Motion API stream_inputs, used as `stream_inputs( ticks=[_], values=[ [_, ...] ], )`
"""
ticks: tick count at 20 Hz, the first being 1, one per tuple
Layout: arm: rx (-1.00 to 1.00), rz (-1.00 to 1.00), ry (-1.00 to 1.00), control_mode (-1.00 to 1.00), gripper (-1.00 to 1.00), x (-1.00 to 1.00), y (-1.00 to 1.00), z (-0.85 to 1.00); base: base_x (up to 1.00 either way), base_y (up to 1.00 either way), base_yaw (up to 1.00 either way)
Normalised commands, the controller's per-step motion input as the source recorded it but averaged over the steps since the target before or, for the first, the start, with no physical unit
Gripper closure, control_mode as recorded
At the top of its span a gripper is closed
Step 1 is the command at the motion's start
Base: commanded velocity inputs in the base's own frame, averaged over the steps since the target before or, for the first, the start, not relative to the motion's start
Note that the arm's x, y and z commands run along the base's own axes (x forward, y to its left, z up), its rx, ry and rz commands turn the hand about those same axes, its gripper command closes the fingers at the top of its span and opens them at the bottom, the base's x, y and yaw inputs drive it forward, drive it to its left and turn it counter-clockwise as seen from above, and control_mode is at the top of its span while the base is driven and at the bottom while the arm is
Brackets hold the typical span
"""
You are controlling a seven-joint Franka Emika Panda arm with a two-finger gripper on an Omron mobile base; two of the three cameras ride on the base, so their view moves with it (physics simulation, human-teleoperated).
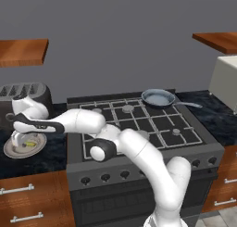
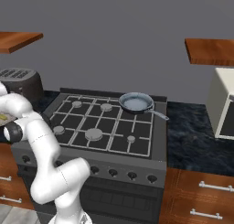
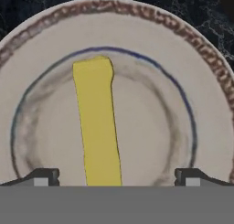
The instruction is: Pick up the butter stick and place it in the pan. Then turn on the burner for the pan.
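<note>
The butter stick [image 3: 98, 127] is a pale yellow bar lying across the middle of a cream plate [image 3: 205, 81] with a brown rim. My gripper [image 3: 118, 177] hangs open just above it. One dark fingertip [image 3: 43, 176] stands on each side of the bar's near end, neither touching it. From the left base view, the gripper [image 1: 22, 141] points down over the plate [image 1: 11, 152] on the counter left of the stove, with a bit of butter stick [image 1: 29, 143] showing. The pan [image 1: 158, 98] sits on the back right burner, also seen as the pan [image 2: 136, 102], handle pointing right.
A dark toaster [image 1: 28, 96] stands right behind the plate. The stove [image 1: 139, 124] has a row of knobs [image 2: 122, 173] along its front. A white appliance [image 2: 224, 104] sits on the right counter. Wooden shelves hang on the wall.
</note>
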Motion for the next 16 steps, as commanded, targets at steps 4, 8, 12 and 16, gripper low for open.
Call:
stream_inputs(
  ticks=[4,8,12,16],
  values=[
    [0.00,0.00,0.03,-1.00,-1.00,0.12,0.14,-0.01,0.00,0.00,0.00],
    [0.00,0.00,0.06,-1.00,-1.00,0.03,0.10,-0.05,0.00,0.00,0.00],
    [0.00,0.00,0.05,-1.00,-1.00,0.01,0.08,-0.19,0.00,0.00,0.00],
    [0.00,0.00,0.04,-1.00,1.00,0.00,0.08,-0.24,0.00,0.00,0.00]
  ],
)
